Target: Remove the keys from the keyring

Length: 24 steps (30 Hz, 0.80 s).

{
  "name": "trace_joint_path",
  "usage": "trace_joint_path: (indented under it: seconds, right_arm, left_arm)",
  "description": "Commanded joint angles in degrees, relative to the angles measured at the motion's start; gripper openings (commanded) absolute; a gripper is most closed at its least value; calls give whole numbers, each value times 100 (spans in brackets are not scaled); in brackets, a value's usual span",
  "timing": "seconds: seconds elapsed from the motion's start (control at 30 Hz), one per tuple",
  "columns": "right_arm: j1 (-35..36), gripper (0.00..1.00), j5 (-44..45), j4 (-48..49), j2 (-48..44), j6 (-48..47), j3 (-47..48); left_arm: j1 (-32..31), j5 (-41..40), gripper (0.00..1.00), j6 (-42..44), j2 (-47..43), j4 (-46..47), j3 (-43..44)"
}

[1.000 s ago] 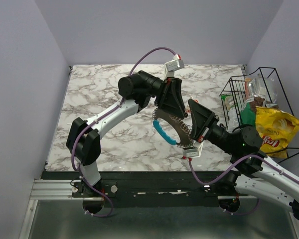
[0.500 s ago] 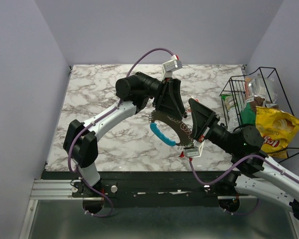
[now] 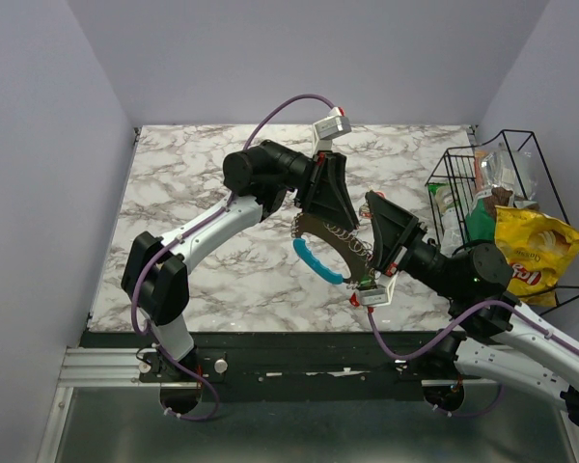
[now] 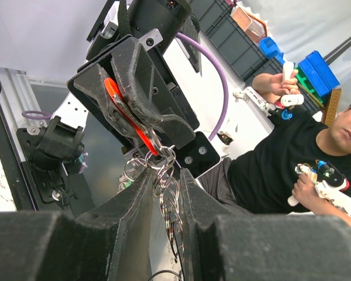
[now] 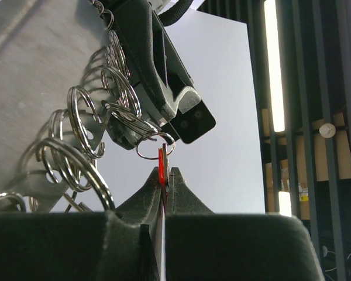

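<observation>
Left pincer (image 4: 165, 175) and right pincer (image 5: 164, 174) clamped, tips close.

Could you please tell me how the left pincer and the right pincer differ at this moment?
The right pincer is shut flat on a thin red key; the left pincer shows a narrow gap between its fingers. The right pincer holds one key, whereas the left pincer has small metal rings in its gap; whether it pinches them is unclear. Both are dark, face each other and meet at the keyring.
</observation>
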Motion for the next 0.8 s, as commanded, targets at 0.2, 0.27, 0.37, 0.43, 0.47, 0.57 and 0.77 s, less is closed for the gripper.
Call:
trace_joint_path:
  seconds: [0.2, 0.27, 0.37, 0.43, 0.47, 0.57, 0.77]
  right_arm:
    - [-139, 1, 1191, 821, -23, -2940, 299]
    - [-139, 1, 1209, 821, -6, -2966, 317]
    - [-139, 1, 1209, 804, 21, -3001, 343]
    - [-139, 1, 1218, 812, 38, -3019, 378]
    - [-139, 1, 1226, 812, 56, -3028, 378]
    - [-139, 1, 1244, 847, 91, -3080, 387]
    - [-148, 1, 1218, 1084, 170, -2774, 334]
  left_arm:
    - [-253, 1301, 18, -150, -215, 2251, 5]
    - [-253, 1319, 16, -185, -224, 2233, -4]
    - [-253, 1336, 8, -212, -206, 2198, -30]
    - [-253, 1336, 3, -220, -206, 2163, -48]
    - [-262, 1336, 2, -221, -206, 2163, -57]
    - [-253, 1345, 3, -247, -241, 2128, -74]
    - [-175, 1363, 0, -264, -364, 2057, -162]
